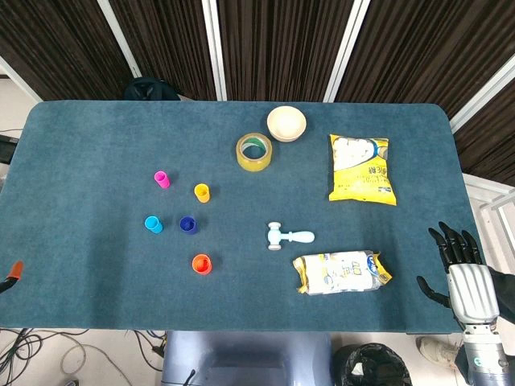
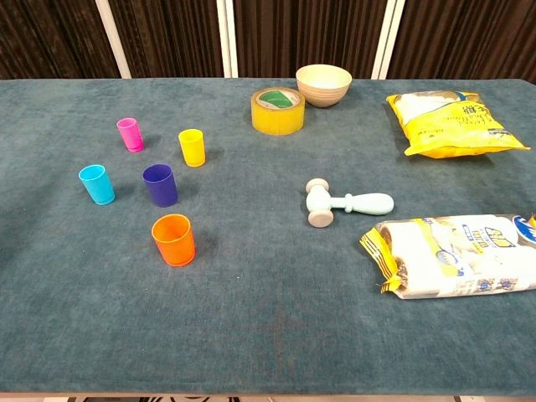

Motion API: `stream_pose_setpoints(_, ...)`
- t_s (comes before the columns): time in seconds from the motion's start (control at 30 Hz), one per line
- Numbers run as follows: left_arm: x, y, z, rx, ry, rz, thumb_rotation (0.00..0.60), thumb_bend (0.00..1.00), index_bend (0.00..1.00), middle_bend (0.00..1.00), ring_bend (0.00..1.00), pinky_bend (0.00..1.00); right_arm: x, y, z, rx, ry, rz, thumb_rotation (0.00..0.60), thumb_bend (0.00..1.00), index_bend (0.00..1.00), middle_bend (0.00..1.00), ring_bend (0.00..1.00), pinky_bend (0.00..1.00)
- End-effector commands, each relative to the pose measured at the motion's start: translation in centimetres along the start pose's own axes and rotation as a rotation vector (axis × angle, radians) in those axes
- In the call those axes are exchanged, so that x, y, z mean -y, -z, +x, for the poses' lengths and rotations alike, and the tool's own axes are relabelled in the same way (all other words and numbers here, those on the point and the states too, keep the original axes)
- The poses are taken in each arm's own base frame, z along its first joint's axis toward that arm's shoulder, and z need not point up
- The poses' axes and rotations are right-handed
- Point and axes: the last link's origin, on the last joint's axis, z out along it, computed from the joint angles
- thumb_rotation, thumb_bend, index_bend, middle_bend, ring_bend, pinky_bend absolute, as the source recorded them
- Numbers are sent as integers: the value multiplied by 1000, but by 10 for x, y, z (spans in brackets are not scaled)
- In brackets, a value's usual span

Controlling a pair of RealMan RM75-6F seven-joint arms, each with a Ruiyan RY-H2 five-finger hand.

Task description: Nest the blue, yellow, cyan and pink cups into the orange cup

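Observation:
Five small cups stand upright and apart on the left half of the blue-green table. The pink cup is farthest back, with the yellow cup to its right. In front of them stand the cyan cup and the dark blue cup. The orange cup is nearest the front edge and holds nothing. My right hand hovers off the table's right front corner, fingers spread and holding nothing, far from the cups. Only the tip of my left hand shows, at the left edge.
A yellow tape roll and a beige bowl sit at the back centre. A yellow snack bag lies back right, a pale toy hammer mid-table, and a wrapped packet front right. The orange tip of my left hand pokes in at the left edge.

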Motion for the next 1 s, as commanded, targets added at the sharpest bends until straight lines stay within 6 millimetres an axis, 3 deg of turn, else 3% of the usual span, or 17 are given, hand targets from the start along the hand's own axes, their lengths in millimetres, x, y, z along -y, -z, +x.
stream_pose_setpoints(0.03, 0, 0, 0, 2, 0, -1, 600, 257, 73, 69, 0, 19, 0, 0, 0, 1, 0, 0, 600, 324, 106, 44, 96, 3)
stream_pose_setpoints(0.87, -5, -1, -5, 3, 10, -17, 600, 215, 69, 68, 0, 15, -1, 0, 0, -1, 2, -8, 600, 323, 106, 44, 96, 2)
stream_pose_setpoints(1.0, -10, -9, -10, 31, 3, -47, 600, 216, 64, 69, 0, 14, -2, 0, 0, -1, 6, -11, 600, 325, 106, 44, 96, 3)
